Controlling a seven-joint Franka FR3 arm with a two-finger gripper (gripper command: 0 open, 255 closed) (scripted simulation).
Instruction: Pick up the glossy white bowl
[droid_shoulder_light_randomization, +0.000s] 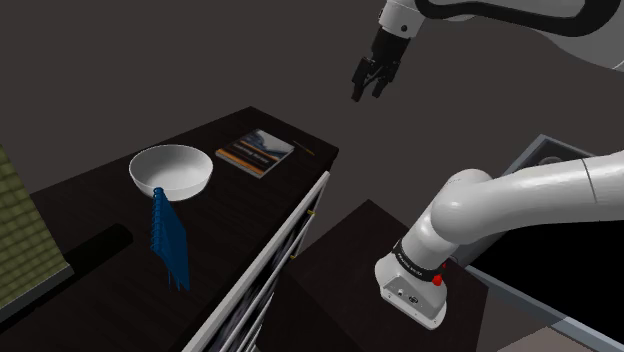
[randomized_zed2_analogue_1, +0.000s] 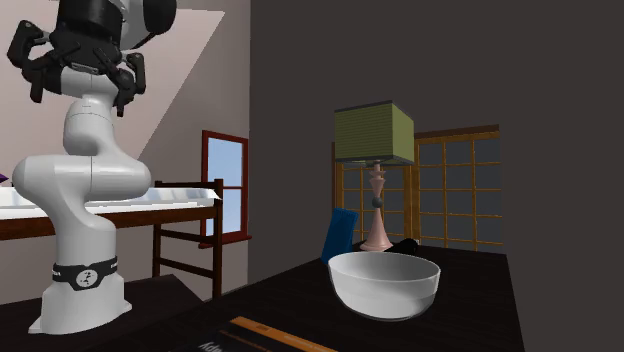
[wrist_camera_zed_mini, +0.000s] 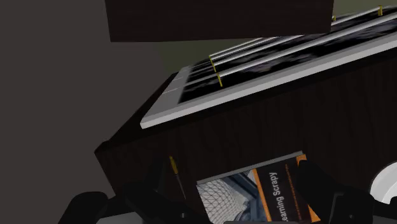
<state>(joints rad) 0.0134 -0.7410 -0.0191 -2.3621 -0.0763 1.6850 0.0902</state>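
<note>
High in the upper middle of the shoulder view, the tool (droid_shoulder_light_randomization: 367, 90) hung in the air with its two black fingers spread and nothing between them. It was well apart from the white bowl (droid_shoulder_light_randomization: 172, 170), which stood upright on the dark bench (droid_shoulder_light_randomization: 230, 210) at the left middle of that frame. A book (droid_shoulder_light_randomization: 255, 151) lay near the bowl, to its right in the frame, and a blue notebook (droid_shoulder_light_randomization: 170, 240) showed just below the bowl. By my judgement the task was hardly begun: the bowl was untouched, and the approach, the descent, the closing on the rim and the lift were all left to do. The wrist view added what the tool was looking at: the book's cover with an orange band lay between the fingers, a thin yellow pencil (wrist_camera_zed_mini: 177, 178) beside it, so the aim seemed to be on the book and not on the bowl. The second exterior view gave the bowl's side instead: a deep, rounded, glossy wall, with a green-shaded lamp (randomized_zed2_analogue_1: 373, 135) behind it.
</note>
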